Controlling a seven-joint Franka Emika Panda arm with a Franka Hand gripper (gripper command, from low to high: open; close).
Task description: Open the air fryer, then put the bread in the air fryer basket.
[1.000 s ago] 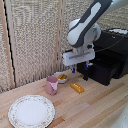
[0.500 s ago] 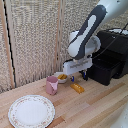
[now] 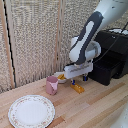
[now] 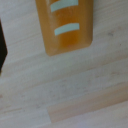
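You have the light wooden table [image 3: 100,107] carrying a large black boxy air fryer [image 3: 111,56] at the exterior view's right. Your dark blue-tipped end effector [image 3: 79,78] hangs just above the small golden-brown oblong bread [image 3: 77,88], which lies on the table beside the pink mug [image 3: 52,85]. Finger spacing: wide open.
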